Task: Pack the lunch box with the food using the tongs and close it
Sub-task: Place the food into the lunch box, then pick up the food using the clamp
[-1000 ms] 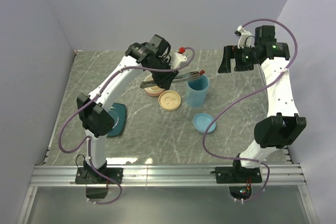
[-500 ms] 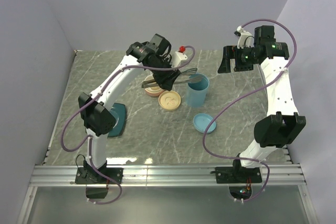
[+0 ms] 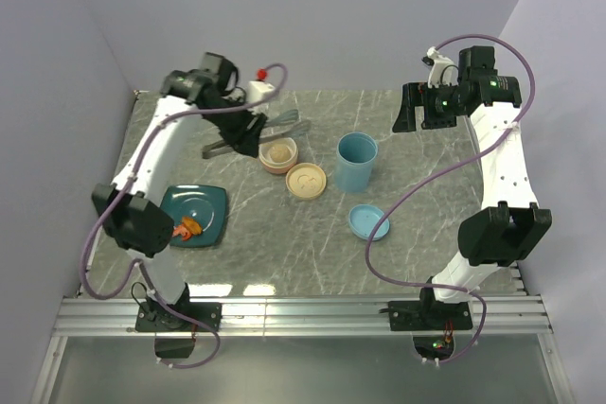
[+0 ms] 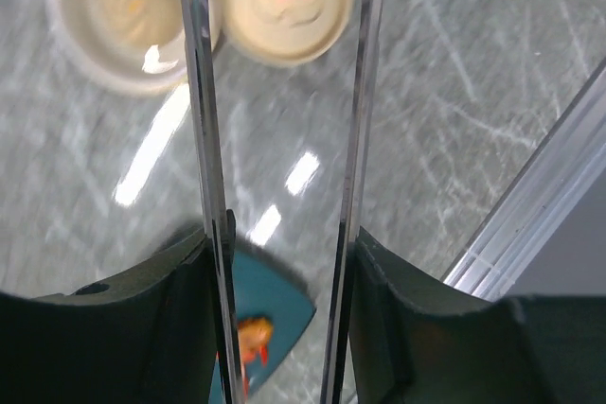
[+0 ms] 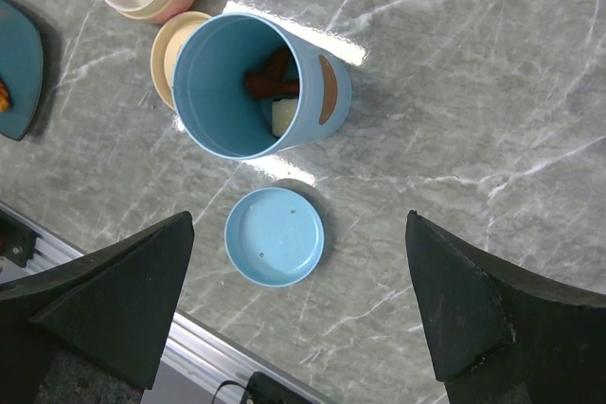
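Shrimp-like orange piece [image 3: 189, 226] lies on teal plate [image 3: 213, 198], near left. Blue lid [image 3: 368, 222] lies flat beside open blue cup [image 5: 336, 106] holding red-brown bites [image 5: 270, 78]. Farther back, left gripper [image 4: 284, 253] clamps slim silvery tongs [image 4: 199, 92], arms spread. Right gripper [image 5: 295, 222] gapes wide, holding nothing.

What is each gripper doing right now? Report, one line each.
Left gripper: closed on the tongs, gripping them between its fingers.
Right gripper: open, holding nothing.
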`<state>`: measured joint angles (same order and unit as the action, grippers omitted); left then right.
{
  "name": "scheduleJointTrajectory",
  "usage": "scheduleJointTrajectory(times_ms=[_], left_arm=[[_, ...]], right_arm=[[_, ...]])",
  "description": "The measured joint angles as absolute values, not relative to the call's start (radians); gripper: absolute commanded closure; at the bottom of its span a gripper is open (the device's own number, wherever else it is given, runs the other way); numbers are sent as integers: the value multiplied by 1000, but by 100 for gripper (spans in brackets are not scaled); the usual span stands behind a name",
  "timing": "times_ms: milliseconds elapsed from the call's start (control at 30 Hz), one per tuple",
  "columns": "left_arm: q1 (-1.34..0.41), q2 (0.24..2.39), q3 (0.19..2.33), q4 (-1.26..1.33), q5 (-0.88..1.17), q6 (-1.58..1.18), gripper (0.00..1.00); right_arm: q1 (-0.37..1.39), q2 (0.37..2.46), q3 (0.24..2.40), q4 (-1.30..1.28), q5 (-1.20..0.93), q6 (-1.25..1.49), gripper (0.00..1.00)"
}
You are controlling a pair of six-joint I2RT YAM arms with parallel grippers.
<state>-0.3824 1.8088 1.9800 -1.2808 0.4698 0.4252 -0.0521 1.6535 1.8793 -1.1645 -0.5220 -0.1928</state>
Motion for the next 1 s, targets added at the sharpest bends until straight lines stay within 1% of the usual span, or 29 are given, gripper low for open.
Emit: scheduleJointTrajectory(times_ms=[233,633,733,1000], left_arm=[[-154,1642,1833,-1324,501,493,44],[160,1340,1407,-1342,439,726,44],[212,1277,1299,-1346,397,780,43],[274,1086,1073,-1352,300,867,43]], right_arm=[[-52,1654,1879,-1164,-535,-200,0],[-52,1654,1879,-1165,-550,-207,0],[-52,1654,1879,-1165,-551,-208,0],[-52,1654,1875,-1165,-566,-208,0]])
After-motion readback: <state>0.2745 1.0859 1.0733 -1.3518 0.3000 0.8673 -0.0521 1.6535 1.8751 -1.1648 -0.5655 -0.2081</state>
